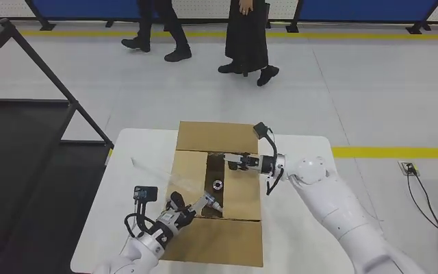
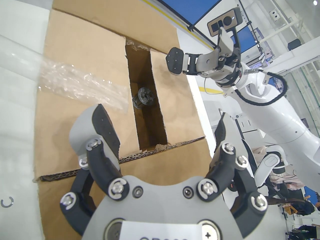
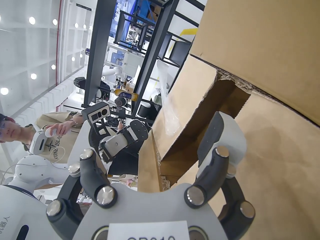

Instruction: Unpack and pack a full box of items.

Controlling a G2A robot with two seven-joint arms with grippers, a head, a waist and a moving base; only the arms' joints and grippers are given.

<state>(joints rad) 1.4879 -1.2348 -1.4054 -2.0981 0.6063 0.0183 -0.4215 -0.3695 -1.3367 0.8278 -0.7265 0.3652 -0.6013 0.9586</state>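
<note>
A brown cardboard box (image 1: pixel 219 240) lies on the white table (image 1: pixel 137 164) with its flaps spread flat. Through the narrow gap between the flaps a black spool-like part (image 1: pixel 217 183) (image 2: pixel 143 97) rests on the box floor. A crumpled clear plastic wrap (image 2: pixel 82 86) drapes over one flap beside the gap. My left gripper (image 1: pixel 205 202) (image 2: pixel 162 123) hovers open and holding nothing over the near end of the gap. My right gripper (image 1: pixel 230 163) (image 2: pixel 175 61) (image 3: pixel 152 131) stands open at the far end of the gap, one finger (image 3: pixel 220 131) over a flap (image 3: pixel 275 151).
A small metal C-ring (image 2: pixel 6 202) lies on the table beside the box. A black metal frame (image 1: pixel 41 82) stands off the table's left side. Bare tabletop runs along the box's left and right sides.
</note>
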